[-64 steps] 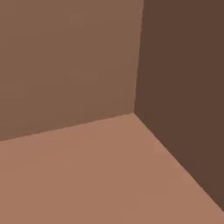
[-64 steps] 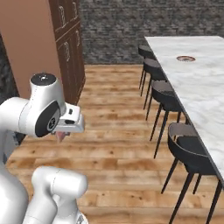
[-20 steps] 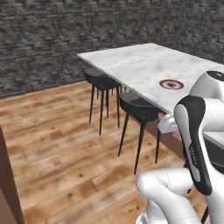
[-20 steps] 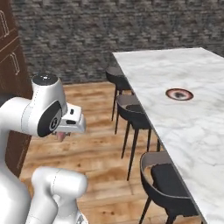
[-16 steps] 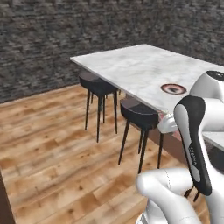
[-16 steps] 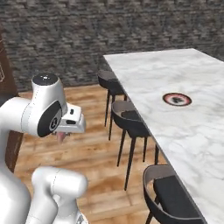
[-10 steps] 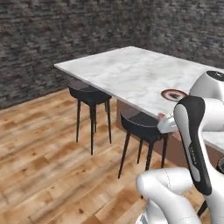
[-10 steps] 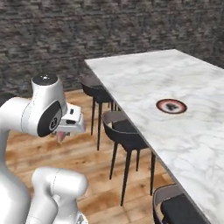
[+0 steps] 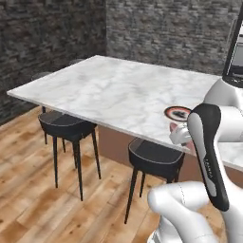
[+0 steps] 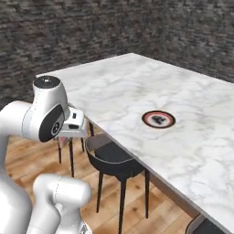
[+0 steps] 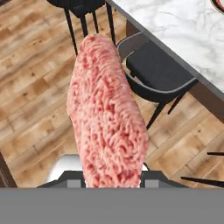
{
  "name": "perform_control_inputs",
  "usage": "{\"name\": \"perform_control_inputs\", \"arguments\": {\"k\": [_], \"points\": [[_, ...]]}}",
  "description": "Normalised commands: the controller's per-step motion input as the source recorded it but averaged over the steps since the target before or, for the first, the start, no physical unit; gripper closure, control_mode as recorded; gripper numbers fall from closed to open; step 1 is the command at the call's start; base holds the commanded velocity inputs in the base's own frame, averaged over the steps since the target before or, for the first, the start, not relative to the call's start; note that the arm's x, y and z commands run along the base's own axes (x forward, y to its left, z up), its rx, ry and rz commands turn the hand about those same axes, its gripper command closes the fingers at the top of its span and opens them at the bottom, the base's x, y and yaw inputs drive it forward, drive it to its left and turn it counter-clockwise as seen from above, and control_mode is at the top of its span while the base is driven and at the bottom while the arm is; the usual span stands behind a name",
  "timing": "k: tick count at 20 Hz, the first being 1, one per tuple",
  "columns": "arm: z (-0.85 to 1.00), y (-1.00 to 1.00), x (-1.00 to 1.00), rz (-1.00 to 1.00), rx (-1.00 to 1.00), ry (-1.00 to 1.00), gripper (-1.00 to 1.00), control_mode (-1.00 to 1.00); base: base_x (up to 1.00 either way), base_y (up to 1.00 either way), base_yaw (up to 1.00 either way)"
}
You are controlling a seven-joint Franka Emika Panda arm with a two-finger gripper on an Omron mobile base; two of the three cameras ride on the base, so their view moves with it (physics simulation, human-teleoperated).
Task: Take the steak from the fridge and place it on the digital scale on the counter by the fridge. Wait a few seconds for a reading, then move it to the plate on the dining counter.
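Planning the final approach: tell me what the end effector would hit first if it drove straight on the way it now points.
Judging by the hand view, the end effector, shut on the steak, points down past the black stool at the wooden floor; likely floor first, though depth is unclear.

A glossy white robot arm (image 10: 27,123) built from rounded, bulbous links, seen from the two base cameras. One joint ends in a round dark grey cap (image 10: 46,82), another shows a dark oval face. A long black band (image 9: 209,156) runs down one link. The boxy white hand (image 10: 73,123) carries small dark panels.
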Motion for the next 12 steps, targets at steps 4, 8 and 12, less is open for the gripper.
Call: {"name": "perform_control_inputs", "arguments": {"k": [4,8,12], "points": [[0.00,0.00,0.00,0.00,0.00,0.00,1.00,1.00,0.64,0.31,-0.72],[0.00,0.00,0.00,0.00,0.00,0.00,1.00,1.00,0.57,0.29,-0.73],[0.00,0.00,0.00,0.00,0.00,0.00,1.00,1.00,0.67,0.32,-0.69]]}}
